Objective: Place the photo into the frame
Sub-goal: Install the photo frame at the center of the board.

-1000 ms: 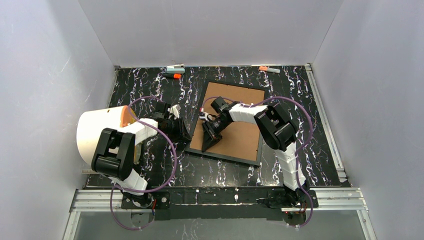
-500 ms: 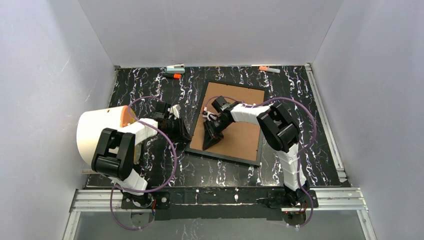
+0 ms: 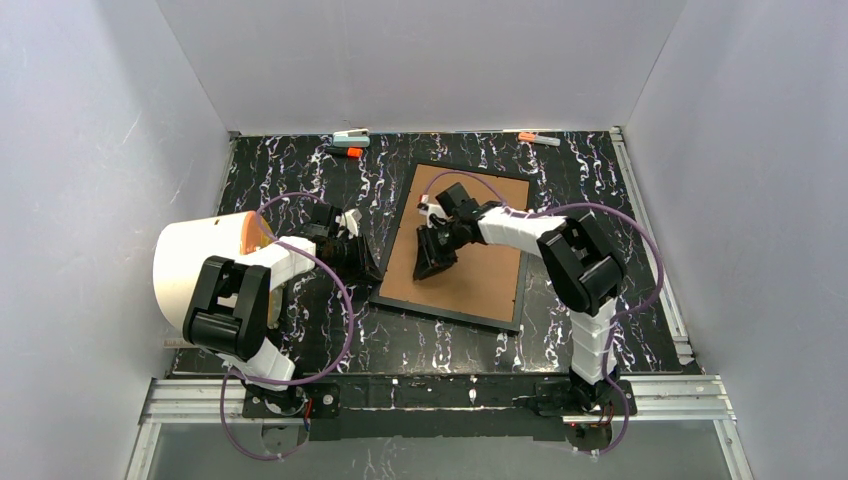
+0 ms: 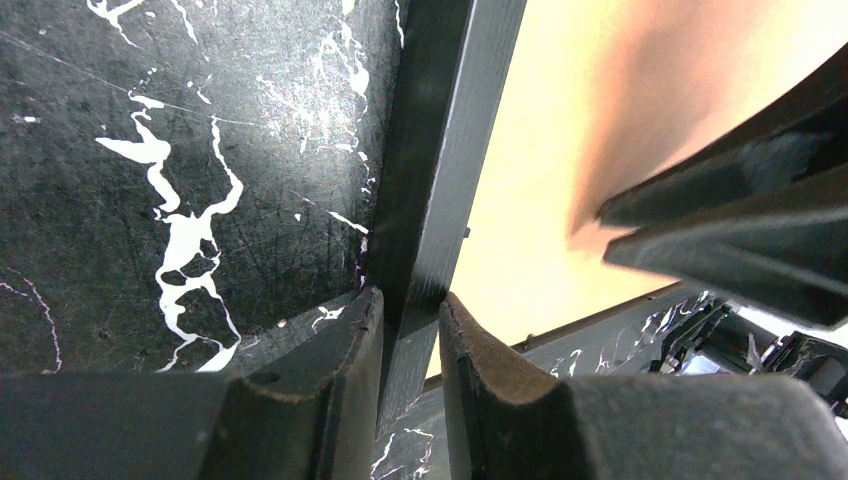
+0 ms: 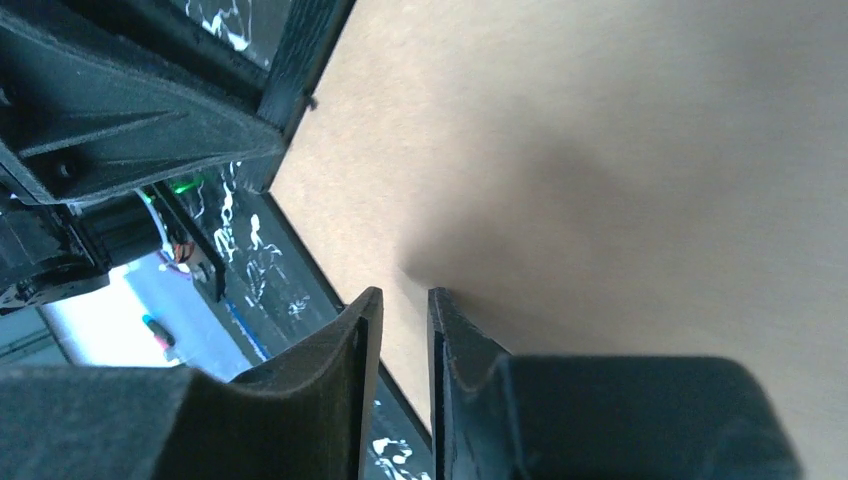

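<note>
Black marbled desk [image 3: 300, 180]. Mid-desk the frame [image 3: 447, 313] lies flat, brown backing board [image 3: 480, 270] up. The photo [image 3: 185, 270] (prob. the white curled sheet, orange-edged) sits far left by left arm. Left fingers [image 4: 320, 400] clamped on frame's left rail; right fingers [image 5: 320, 400] barely apart over the board — holding nothing.

Probably a robotics lab: plain white walls [image 3: 420, 60] box in a marbled tabletop [image 3: 300, 170] with aluminium rails [image 3: 190, 400].
</note>
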Available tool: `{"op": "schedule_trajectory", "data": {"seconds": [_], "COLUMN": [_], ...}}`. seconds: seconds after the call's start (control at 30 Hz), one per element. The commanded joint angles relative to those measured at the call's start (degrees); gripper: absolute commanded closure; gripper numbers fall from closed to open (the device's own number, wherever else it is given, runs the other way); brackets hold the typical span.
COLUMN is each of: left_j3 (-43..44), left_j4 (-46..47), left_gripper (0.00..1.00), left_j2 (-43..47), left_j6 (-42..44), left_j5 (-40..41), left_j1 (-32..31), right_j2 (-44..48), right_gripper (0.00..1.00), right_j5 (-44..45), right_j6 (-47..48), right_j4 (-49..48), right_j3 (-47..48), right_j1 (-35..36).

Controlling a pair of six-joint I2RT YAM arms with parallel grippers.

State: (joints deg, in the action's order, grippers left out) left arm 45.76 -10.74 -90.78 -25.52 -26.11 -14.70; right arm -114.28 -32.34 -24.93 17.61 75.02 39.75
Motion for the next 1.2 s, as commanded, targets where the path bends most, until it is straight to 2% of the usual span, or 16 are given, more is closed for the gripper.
{"op": "schedule_trajectory", "data": {"seconds": [0.0,0.1,0.2,0.33,0.43,0.5,0.63,0.7,1.17], "left_j3": [-0.5,-0.4,-0.4,-0.9,-1.3,-1.3,-1.0,-0.9,-0.9], "left_j4": [-2.9,-2.0,-1.0,0.8,1.9,1.8,0.9,0.5,-0.2], "left_gripper": [0.75,0.7,0.61,0.49,0.45,0.47,0.61,0.65,0.71], "left_j2": [-1.0,-0.5,-0.3,-0.4,-0.7,-1.3,-2.6,-2.9,-3.7], "left_j6": [1.6,1.1,0.7,0.6,0.6,0.8,1.0,1.1,1.5], "left_j5": [5.1,3.8,2.9,0.9,0.0,-0.2,0.7,1.2,2.7], "left_j1": [0.4,0.4,0.4,0.4,0.4,0.4,0.4,0.4,0.4], "right_j2": [3.6,6.2,9.5,13.2,14.8,15.1,14.2,13.4,10.0], "right_gripper": [0.66,0.64,0.64,0.68,0.72,0.75,0.77,0.77,0.78], "right_j5": [0.0,-8.2,-14.5,-19.7,-22.4,-22.6,-20.0,-20.5,-13.2], "right_j6": [3.0,5.2,8.5,11.9,12.9,13.3,15.2,16.9,17.8], "right_j4": [-3.2,-2.3,0.4,3.9,4.9,5.1,7.3,8.8,10.4], "right_j3": [-2.8,-5.6,-9.6,-14.3,-17.2,-18.7,-19.8,-19.4,-18.9], "right_j1": [-5.2,-7.6,-9.1,-9.9,-9.9,-9.9,-9.9,-9.6,-8.6]}}
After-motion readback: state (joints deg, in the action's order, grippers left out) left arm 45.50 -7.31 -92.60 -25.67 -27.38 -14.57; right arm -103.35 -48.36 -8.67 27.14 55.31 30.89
